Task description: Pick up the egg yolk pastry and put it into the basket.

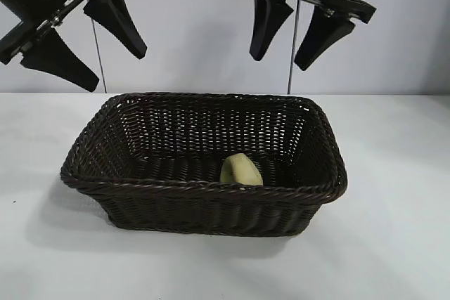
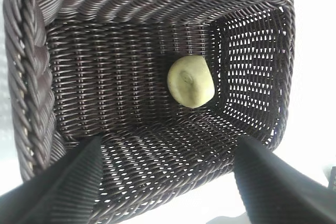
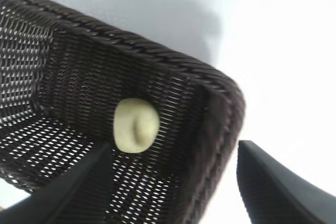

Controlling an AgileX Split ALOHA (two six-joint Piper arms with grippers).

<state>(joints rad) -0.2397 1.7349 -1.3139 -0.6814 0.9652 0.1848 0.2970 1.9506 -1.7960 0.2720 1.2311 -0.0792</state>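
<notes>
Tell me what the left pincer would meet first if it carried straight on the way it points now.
Probably the basket: in the left wrist view the open left pincer aims into it, toward the woven floor short of the egg yolk pastry. Depth is unclear, so the near rim might come first.

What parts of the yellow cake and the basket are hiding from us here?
- Exterior view: the egg yolk pastry's lower part, behind the basket's near rim.
- Right wrist view: the basket's far end, cut off by the edge; the pastry is blurred.
- Left wrist view: the basket's near wall, behind the left gripper's fingers.
</notes>
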